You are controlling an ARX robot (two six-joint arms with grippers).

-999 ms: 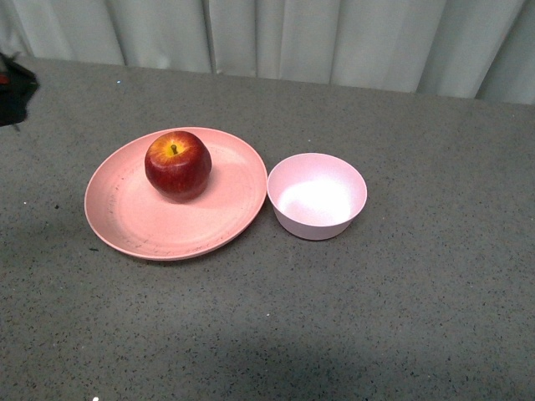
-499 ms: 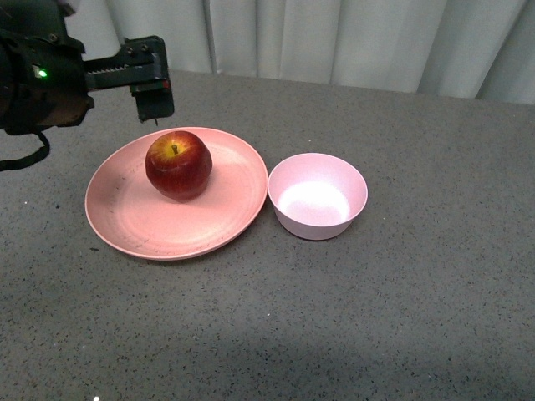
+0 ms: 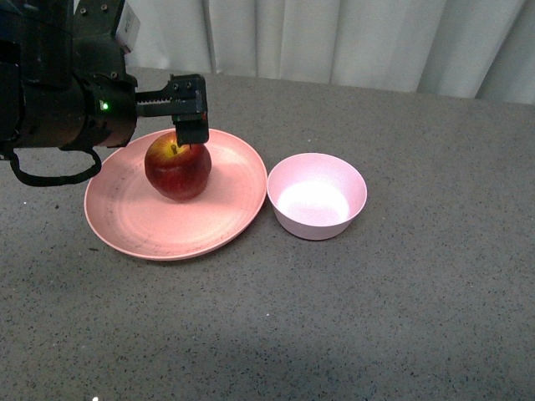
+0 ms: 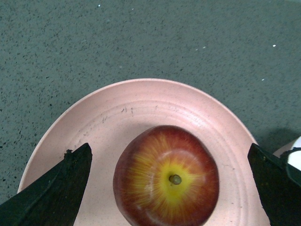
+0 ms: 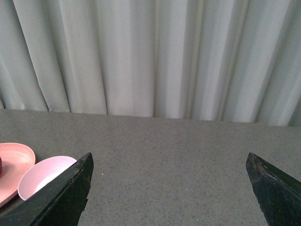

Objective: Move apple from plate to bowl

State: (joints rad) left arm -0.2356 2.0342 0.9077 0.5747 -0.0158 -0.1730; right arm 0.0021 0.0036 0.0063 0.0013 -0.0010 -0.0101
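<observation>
Straight below my wide-open left hand (image 4: 169, 148) sits the apple (image 4: 167, 176), stem up, centred between its fingers (image 4: 61, 188).

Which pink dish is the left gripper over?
The wide, shallow plate holding the apple; the small, paler bowl beside it is empty.

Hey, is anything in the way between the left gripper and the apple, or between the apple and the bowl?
Nothing visible does. The left gripper is open directly over the apple, with only air between. The bowl stands empty right beside the plate, and no object lies between them.
</observation>
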